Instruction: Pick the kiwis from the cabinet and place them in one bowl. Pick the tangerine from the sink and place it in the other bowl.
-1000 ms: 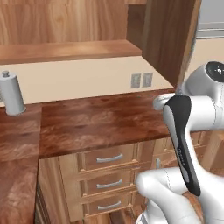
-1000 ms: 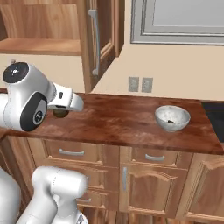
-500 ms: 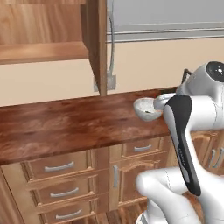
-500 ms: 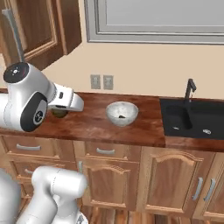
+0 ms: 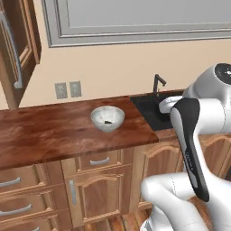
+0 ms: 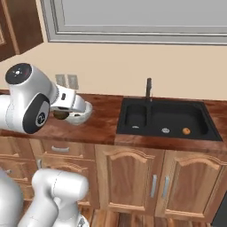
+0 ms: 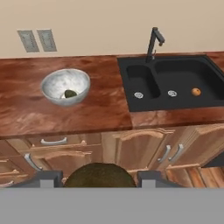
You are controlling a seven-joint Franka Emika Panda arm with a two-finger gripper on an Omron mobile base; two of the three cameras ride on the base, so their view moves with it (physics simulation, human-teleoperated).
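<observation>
One olive kiwi (image 7: 70, 93) inside round mottled bowl (image 7: 57, 83).

Orange tangerine (image 7: 196, 91) (black sink (image 7: 175, 83))

Home kitchen, rendered. Glossy reddish-brown wooden counter (image 7: 100, 109) running along a beige wall, with a black double-basin sink (image 7: 175, 83) and a slim black faucet (image 7: 154, 41) set into it. Wooden base cabinets with arched doors and drawers with grey bar handles (image 5: 100, 161) sit below. Twin grey wall outlets (image 7: 37, 40) above the counter, a dark brown wall cabinet door (image 5: 18, 45) at upper left, and a grey-framed window (image 6: 133, 20).
</observation>
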